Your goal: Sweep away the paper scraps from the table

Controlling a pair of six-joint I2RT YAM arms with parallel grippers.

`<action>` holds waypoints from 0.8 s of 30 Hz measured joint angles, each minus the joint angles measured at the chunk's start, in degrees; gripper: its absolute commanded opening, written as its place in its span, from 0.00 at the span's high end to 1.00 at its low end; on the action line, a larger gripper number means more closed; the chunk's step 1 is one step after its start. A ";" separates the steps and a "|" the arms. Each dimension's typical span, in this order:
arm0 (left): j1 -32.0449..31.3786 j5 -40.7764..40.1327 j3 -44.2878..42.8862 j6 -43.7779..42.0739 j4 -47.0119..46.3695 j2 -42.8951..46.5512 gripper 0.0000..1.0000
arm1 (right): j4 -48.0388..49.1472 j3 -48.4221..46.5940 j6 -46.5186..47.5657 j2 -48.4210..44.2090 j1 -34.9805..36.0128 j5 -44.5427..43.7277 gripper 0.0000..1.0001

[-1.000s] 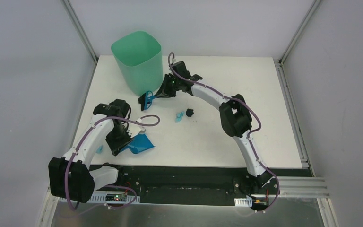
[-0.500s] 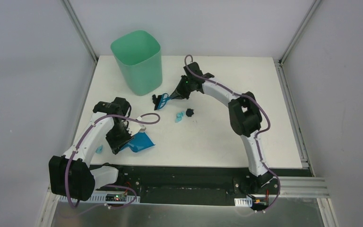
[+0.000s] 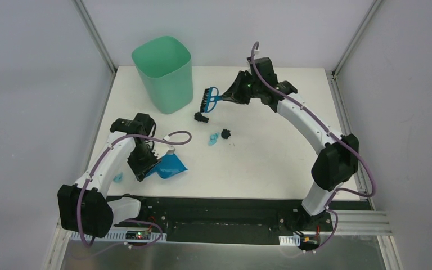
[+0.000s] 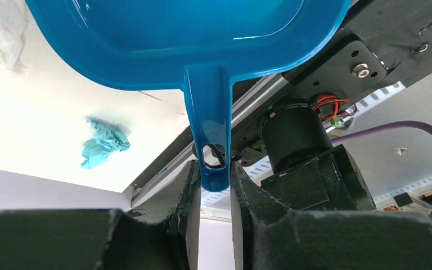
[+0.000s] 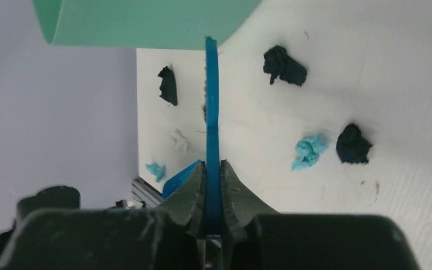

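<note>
My right gripper (image 3: 229,95) is shut on the handle of the blue hand brush (image 3: 208,99) and holds it off the table (image 3: 292,140), right of the green bin. Its fingers (image 5: 194,188) clamp the thin blue handle (image 5: 211,112). Paper scraps lie below the brush: a black one (image 3: 201,117), a light blue one (image 3: 214,138) and another black one (image 3: 226,134). My left gripper (image 3: 145,167) is shut on the handle (image 4: 214,140) of the blue dustpan (image 3: 170,166) at the near left. A light blue scrap (image 4: 104,149) lies beside it.
The mint-green bin (image 3: 163,73) stands at the far left and fills the top of the right wrist view (image 5: 146,22). A black scrap (image 5: 167,84) and a white scrap (image 5: 179,138) lie near the bin's base. The table's black front edge (image 3: 214,202) runs in front of the dustpan.
My right arm has carried the brush right and farther back, away from the bin's base, and stretched out. A black scrap now shows below the brush. The left arm has shifted the dustpan slightly.
</note>
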State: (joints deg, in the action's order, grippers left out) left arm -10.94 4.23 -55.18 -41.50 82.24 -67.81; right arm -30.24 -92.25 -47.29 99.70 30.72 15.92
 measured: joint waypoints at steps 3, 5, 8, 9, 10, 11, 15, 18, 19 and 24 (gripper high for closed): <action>-0.42 0.72 0.00 0.09 0.13 -0.70 0.90 | 1.86 -2.54 10.64 0.11 -0.09 1.86 1.00; -0.76 0.81 0.00 0.17 0.20 -1.05 0.90 | 2.12 -5.60 20.79 2.25 -0.17 3.32 1.00; -1.14 0.94 0.00 0.20 0.37 -1.31 0.90 | 2.25 -9.07 40.15 5.97 -0.57 5.68 1.00; -1.14 1.09 0.00 0.20 0.39 -1.29 0.90 | 1.84 -8.98 46.88 6.56 -0.68 6.73 1.00; -1.14 1.38 0.00 0.20 0.44 -1.29 0.90 | 1.62 -8.52 53.55 6.91 -0.79 7.54 1.00; -1.14 1.64 0.00 0.20 0.42 -1.29 0.90 | 1.27 -7.87 60.35 7.06 -0.74 7.82 1.00; -1.51 1.86 0.15 0.17 0.22 -1.22 0.90 | -3.02 -9.11 83.17 8.81 0.22 7.08 1.00; -1.81 1.84 1.22 0.13 -0.26 -1.05 0.90 | -5.55 -13.64 97.00 12.57 2.29 5.42 1.00; -1.84 1.84 1.68 0.13 -0.33 -1.07 0.90 | -5.95 -15.02 100.89 13.92 3.06 4.72 1.00; -1.86 1.84 2.23 -0.07 -0.20 -1.11 0.90 | -7.45 -19.10 114.57 20.37 6.23 1.97 1.00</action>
State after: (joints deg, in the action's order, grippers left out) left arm -12.80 6.07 -52.95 -41.56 82.04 -68.93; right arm -37.69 -111.35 67.29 120.07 36.95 17.89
